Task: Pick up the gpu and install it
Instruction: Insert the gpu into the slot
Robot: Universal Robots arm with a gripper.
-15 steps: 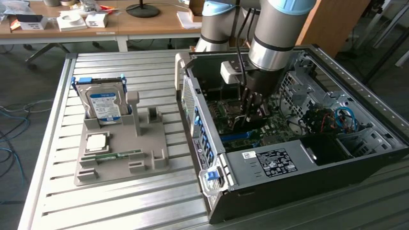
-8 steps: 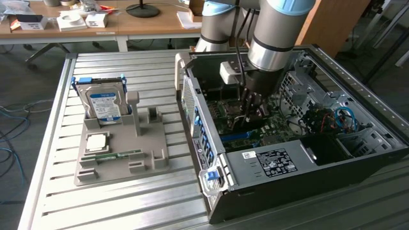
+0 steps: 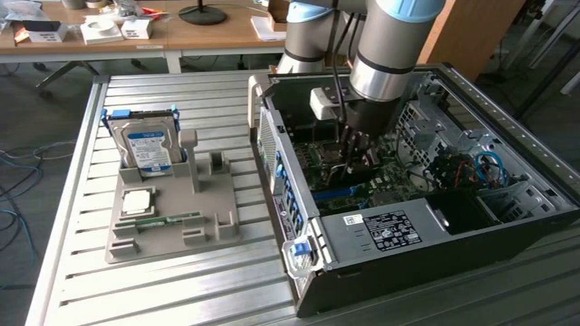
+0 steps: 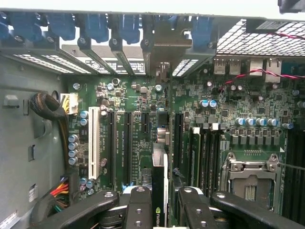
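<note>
Fingers (image 4: 164, 210) narrowed on the gpu (image 4: 159, 183), held edge-on. Card hangs inside the open case (image 3: 435, 224), just over the motherboard (image 4: 143, 105), between the long slots (image 4: 127, 143). My judgement: keep the edge parallel to its slot, press evenly, no tilt.

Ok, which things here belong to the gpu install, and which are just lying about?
In the job: gpu, clamped in the gripper; open computer case; motherboard.
Lying about: hard drive, memory stick and square chip on the grey parts stand.
</note>
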